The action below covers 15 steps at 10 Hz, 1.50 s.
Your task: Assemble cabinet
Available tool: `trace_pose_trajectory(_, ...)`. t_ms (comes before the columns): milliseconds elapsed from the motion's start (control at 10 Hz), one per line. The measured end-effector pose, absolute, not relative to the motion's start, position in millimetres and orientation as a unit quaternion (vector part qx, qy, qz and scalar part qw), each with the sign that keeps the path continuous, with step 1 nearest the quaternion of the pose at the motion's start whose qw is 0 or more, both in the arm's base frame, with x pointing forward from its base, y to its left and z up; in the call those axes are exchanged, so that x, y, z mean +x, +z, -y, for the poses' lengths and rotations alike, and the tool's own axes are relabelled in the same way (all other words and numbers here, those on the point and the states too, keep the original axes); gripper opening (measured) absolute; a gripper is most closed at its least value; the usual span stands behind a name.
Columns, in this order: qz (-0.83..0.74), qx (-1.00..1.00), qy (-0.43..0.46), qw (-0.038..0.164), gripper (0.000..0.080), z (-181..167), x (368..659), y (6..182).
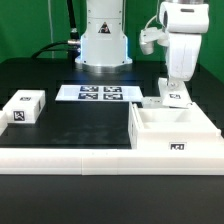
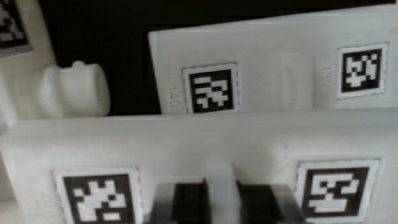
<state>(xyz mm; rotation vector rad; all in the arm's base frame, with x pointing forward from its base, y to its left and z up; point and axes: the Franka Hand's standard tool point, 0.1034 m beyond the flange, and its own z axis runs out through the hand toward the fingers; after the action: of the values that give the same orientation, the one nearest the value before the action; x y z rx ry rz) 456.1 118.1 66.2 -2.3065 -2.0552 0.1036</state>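
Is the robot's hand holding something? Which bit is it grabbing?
It looks like it. The gripper seems to pinch a white tagged panel by the raised rib in the middle of its face. A thin white strip sits between its dark fingers, though the hold is blurry.

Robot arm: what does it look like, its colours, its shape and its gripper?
The white robot arm is built of smooth, rounded shells with dark seams at its joints, and it rises from a thick white base column. Its gripper is a white block ending in two flat black fingers, seen in the wrist view.
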Motion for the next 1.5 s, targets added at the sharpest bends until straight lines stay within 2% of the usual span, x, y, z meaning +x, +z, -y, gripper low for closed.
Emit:
trace_pose_trajectory(600, 0.665, -0.746, 0.029, 0.026, 0.0069, -116, 466, 63.6)
trace_pose_trajectory(900, 0.698, -0.716, 0.014, 0.028, 0.007, -102, 498, 60.4)
trace_pose_trajectory(1300, 0.695, -0.719, 0.013, 0.028, 0.007, -103, 500, 60.3)
trace_pose_trajectory(1500, 0.692, -0.721, 0.001, 0.025, 0.007, -105, 531, 60.8)
